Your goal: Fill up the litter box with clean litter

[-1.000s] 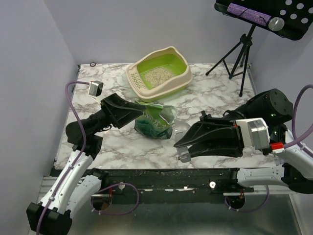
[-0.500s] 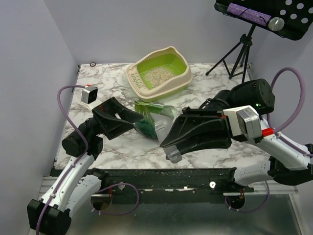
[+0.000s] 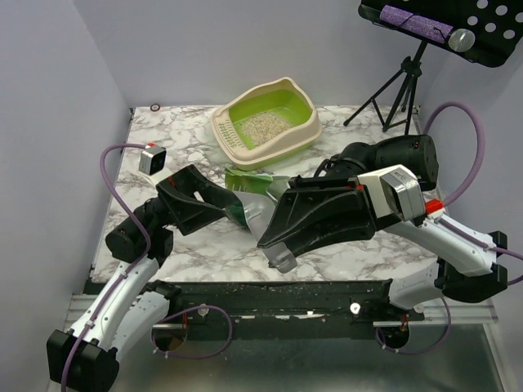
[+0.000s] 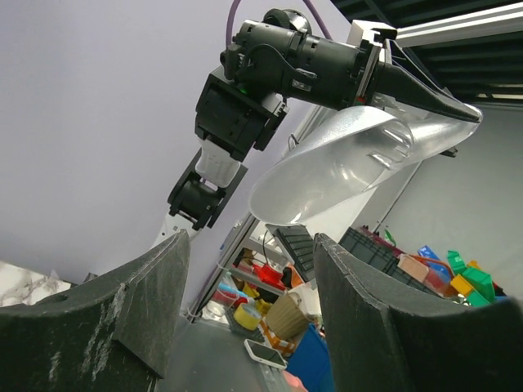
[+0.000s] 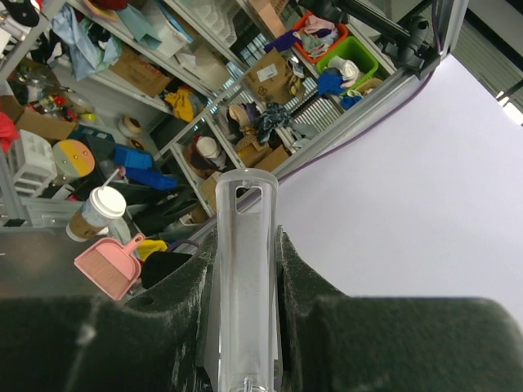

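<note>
The litter box [image 3: 304, 121], lime-green inside with a beige rim, stands at the back of the table. A patch of pale litter [image 3: 263, 125] lies in it. My right gripper [image 3: 276, 235] is shut on the handle of a clear plastic scoop [image 3: 283, 260] and holds it above the front middle of the table. The handle [image 5: 245, 269] stands between the fingers, and the scoop's bowl [image 4: 351, 163] shows from below. My left gripper [image 3: 232, 202] is open and empty, tilted upward [image 4: 249, 245], with its tips high in the air near the scoop's bowl.
The green bag lies mostly hidden under the two grippers. A black tripod [image 3: 400, 90] with a music stand [image 3: 445, 28] stands at the back right. A small grey box [image 3: 152, 158] on a purple cable hangs at the left. Walls close the left and back.
My right arm has swung left and up with the scoop, now over the green bag. My left gripper has drawn back a little and tilted upward.
</note>
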### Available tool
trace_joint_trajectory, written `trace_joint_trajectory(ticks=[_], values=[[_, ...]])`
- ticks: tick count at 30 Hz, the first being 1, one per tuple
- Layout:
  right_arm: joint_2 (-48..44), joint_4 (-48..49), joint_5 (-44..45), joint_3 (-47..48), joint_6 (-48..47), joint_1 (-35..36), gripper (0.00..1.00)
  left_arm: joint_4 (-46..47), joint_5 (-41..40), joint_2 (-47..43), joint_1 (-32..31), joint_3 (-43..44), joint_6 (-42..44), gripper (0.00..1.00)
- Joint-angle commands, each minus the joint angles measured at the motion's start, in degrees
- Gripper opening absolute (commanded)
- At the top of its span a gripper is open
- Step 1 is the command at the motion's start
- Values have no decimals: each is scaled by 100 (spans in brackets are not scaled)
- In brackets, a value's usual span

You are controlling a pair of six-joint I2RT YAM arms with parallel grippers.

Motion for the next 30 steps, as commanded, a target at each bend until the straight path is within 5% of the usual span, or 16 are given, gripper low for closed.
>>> trace_joint_trajectory(ticks=[1,20,30], values=[[110,833,-114,42,527,44,0,532,147,-78,-20,10,-84,70],[725,3074,53,-19,2258,9,0,1138,261,-193,-20,2,-85,69],[839,3935,168,-63,3049,-61,0,2385,191,-44,-20,-42,-321,61]])
